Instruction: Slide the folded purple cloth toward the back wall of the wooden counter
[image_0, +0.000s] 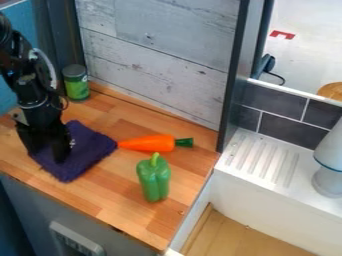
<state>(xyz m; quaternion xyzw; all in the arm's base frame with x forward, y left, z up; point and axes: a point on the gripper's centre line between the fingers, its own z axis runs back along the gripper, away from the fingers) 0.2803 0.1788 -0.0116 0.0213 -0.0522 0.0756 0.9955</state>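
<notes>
Cloth (90, 150) lies flat because the counter (110, 197) bears it — the open claw (47, 154) hangs low over it, carrot (148, 143) beside it.

There is one purple cloth (92, 146), one carrot (150, 143), one green pepper (153, 180), one green can (77, 86) and one white object (330, 152).

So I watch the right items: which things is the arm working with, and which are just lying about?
At work:
- end effector, down at the cloth
- purple cloth, on the counter

Lying about:
- carrot, beside the cloth
- green pepper, near the carrot
- green can, behind
- white object, far right
</notes>
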